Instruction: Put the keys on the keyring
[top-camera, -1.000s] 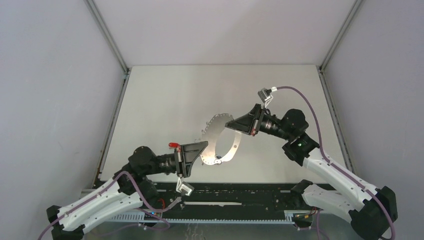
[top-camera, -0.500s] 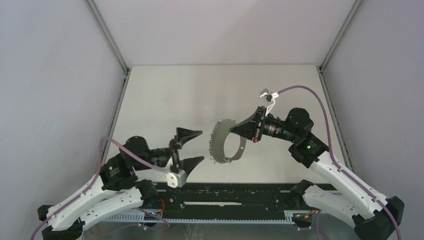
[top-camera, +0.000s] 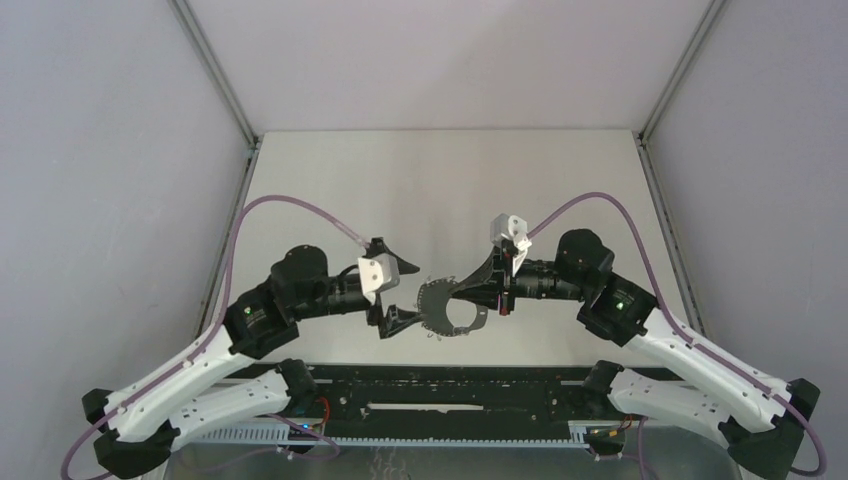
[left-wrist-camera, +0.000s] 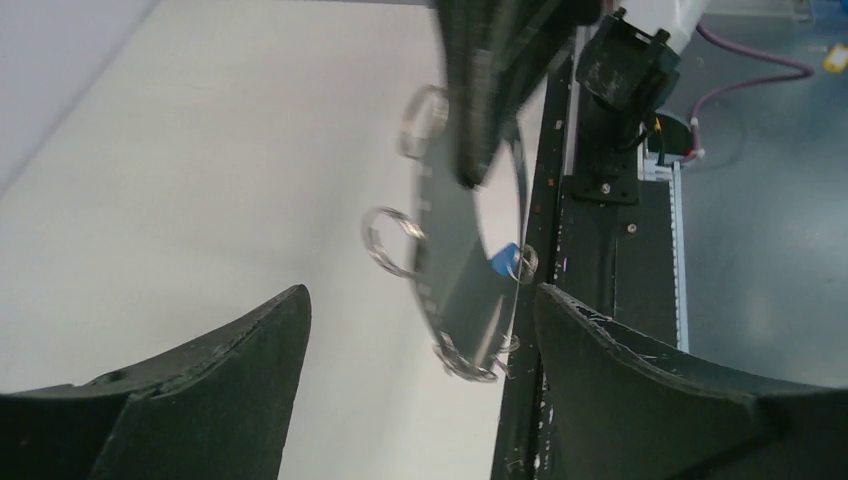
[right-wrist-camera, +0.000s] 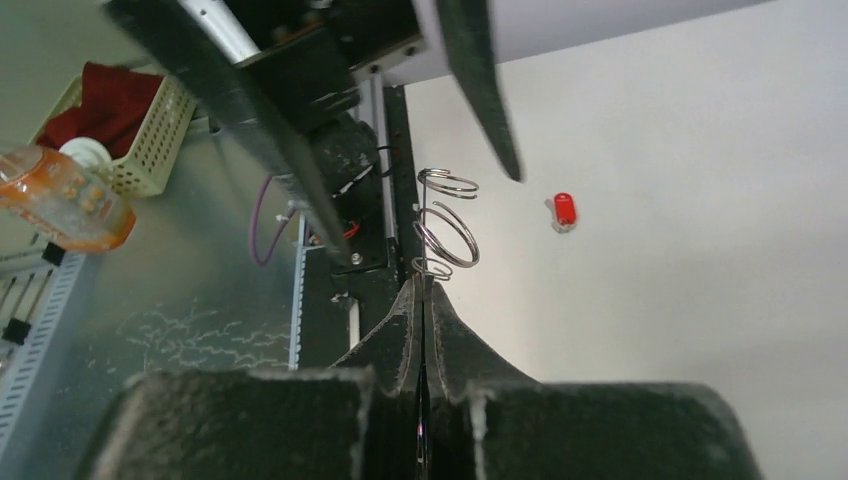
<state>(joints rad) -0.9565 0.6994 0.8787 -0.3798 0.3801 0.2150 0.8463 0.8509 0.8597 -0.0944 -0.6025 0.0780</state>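
Grey keyring (top-camera: 447, 305) is held in the air above the worktop (top-camera: 450, 180), near the front edge between the two arms. Right end effector (top-camera: 466, 292) is fully closed, pinching the keyring's rim. Left end effector (top-camera: 412, 292) is wide open and grips nothing; its fingers (left-wrist-camera: 210, 390) stand either side of the ring's edge without touching it. Blue key (left-wrist-camera: 497, 262) sits at the ring's lower rim beside a small loop (left-wrist-camera: 385, 240); can't tell if it is threaded on. Red key (right-wrist-camera: 564, 210) lies alone on the worktop, well apart from the ring.
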